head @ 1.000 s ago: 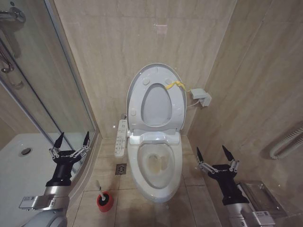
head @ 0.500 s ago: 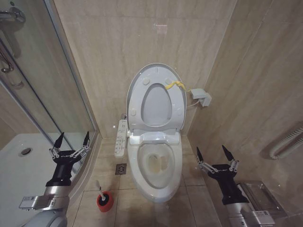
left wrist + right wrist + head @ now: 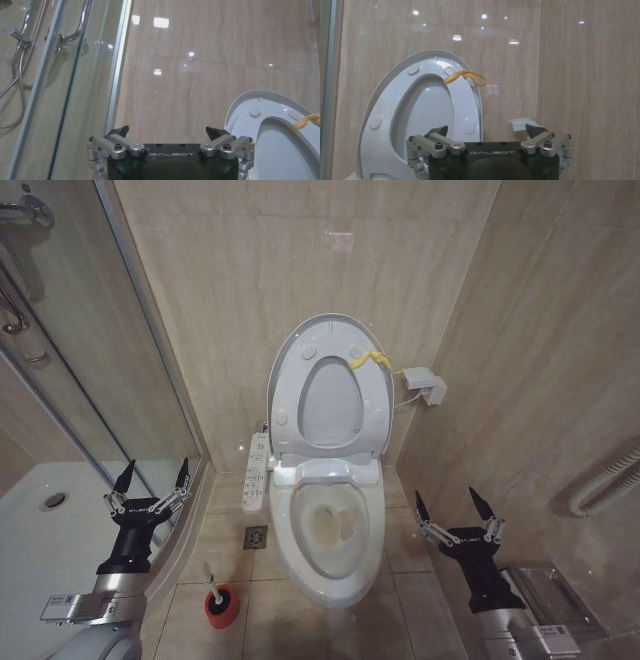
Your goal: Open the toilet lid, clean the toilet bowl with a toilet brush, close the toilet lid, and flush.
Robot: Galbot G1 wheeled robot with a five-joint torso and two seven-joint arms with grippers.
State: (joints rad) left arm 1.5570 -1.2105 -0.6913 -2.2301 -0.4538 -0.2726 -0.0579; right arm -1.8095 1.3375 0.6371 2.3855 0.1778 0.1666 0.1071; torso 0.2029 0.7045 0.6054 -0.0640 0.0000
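The toilet lid (image 3: 330, 385) stands raised against the rear wall at the centre of the head view, with the seat ring (image 3: 331, 402) lifted flat against it and a yellow strap (image 3: 372, 359) at its upper right edge. Below it, the toilet bowl (image 3: 328, 530) is exposed, with brownish stains inside. The toilet brush (image 3: 210, 576) sits in its red holder (image 3: 222, 607) on the floor at lower left of the bowl. The left gripper (image 3: 151, 477) hovers at lower left, jaws apart, empty. The right gripper (image 3: 452, 505) hovers at lower right, jaws apart, empty.
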